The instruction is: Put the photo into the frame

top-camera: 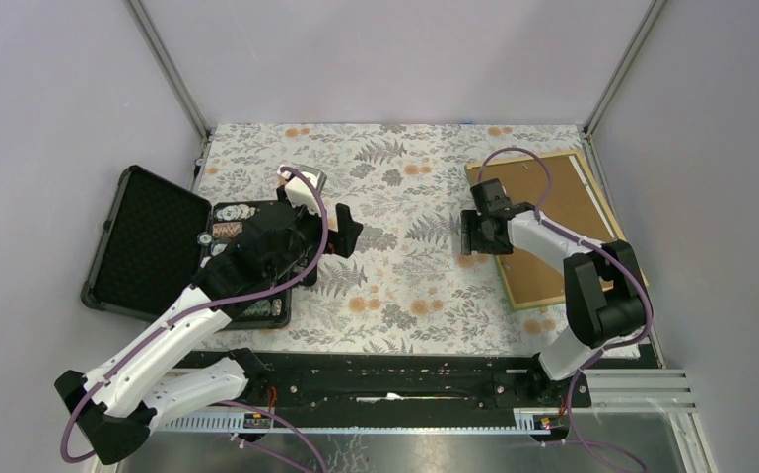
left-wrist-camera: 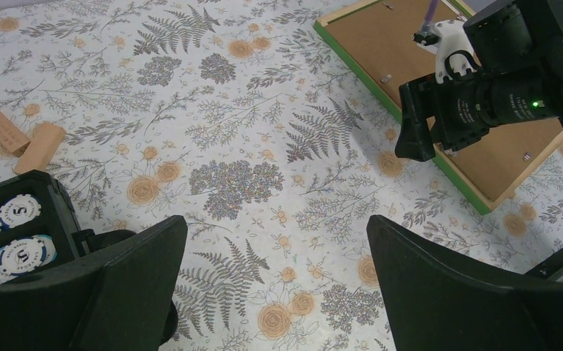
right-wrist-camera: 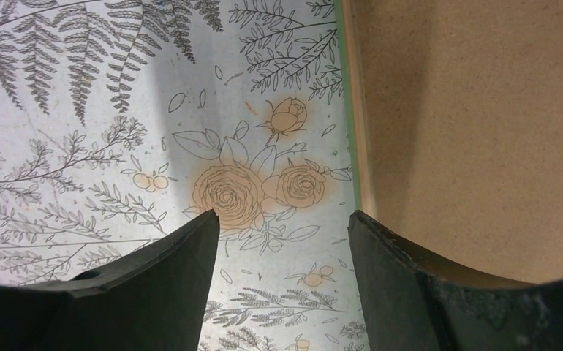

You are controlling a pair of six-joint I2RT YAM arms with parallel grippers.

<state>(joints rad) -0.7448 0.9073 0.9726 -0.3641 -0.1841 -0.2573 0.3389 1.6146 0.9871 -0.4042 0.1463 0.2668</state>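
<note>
Top view, right: the right arm (top-camera: pixel 553 241) covers part of the thin rectangular green-edged frame (top-camera: pixel 573 197); its front face is hidden. Left: the left arm (top-camera: pixel 173 330) covers part of the open black case (top-camera: pixel 149 246).

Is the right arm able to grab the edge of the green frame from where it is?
Probably not. The right fingers hang open mostly over the cloth beside the frame, with only one at its edge.

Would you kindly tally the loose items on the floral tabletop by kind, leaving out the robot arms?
Green-edged wooden picture frame, back up: 1
Open black poker-chip case: 1
Small tan wooden blocks: 2
Total: 4
</note>
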